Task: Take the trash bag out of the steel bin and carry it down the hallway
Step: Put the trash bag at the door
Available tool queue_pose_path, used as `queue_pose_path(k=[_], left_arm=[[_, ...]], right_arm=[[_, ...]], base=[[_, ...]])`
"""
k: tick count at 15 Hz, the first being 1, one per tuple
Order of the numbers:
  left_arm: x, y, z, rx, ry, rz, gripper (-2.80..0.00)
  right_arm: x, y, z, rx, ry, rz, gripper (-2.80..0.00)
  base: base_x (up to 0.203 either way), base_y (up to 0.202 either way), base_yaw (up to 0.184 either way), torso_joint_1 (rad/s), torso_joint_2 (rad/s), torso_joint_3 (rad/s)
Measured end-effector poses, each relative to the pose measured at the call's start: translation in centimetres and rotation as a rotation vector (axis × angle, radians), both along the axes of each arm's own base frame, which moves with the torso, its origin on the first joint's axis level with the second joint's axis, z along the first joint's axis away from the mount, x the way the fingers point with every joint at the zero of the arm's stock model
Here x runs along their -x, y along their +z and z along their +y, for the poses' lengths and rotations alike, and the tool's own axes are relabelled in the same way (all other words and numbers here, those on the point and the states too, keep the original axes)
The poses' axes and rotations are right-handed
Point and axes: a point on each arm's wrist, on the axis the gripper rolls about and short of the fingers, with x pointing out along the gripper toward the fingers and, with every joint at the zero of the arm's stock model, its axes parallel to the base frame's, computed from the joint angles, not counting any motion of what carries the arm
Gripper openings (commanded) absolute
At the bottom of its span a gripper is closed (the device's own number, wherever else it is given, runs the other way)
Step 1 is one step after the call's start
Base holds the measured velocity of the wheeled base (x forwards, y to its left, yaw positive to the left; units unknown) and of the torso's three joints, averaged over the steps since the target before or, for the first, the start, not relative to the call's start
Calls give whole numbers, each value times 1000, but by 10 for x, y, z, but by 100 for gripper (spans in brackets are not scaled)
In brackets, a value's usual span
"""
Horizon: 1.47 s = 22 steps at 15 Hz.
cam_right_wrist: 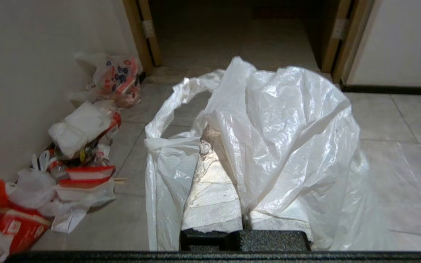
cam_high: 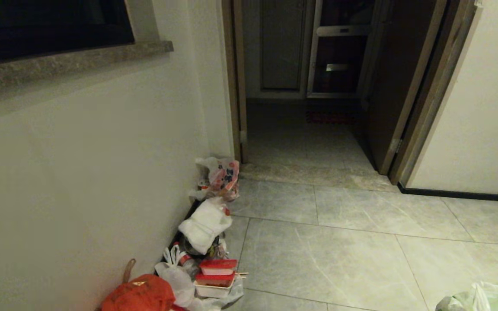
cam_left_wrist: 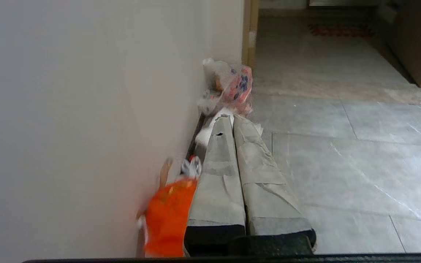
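Now the right tool (cam_right_wrist: 232,135) is clamped on the trash bag (cam_right_wrist: 280,138) draped over it.

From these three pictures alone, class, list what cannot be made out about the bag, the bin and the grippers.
- Steel bin: in no view.
- Trash bag: right wrist view, draped over the right gripper; its contents and most of one finger hidden. Head view: only a corner, cut by the bottom edge.
- Green lettering: none visible in the folds.
- Orange-red bag: blurred in left wrist view, part behind the shut left gripper.
- Room beyond the doorway: too dark.
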Motion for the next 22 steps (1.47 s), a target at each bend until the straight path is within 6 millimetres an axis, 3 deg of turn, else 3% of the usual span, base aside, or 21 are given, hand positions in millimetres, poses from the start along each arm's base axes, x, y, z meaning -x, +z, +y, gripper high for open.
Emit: queue_pose_path(k=[22], left_arm=[[0,0,0,-1,0,0,-280]], right_arm=[[0,0,0,0,0,-1,-280]], base=[[193,0,2,2,2,2]])
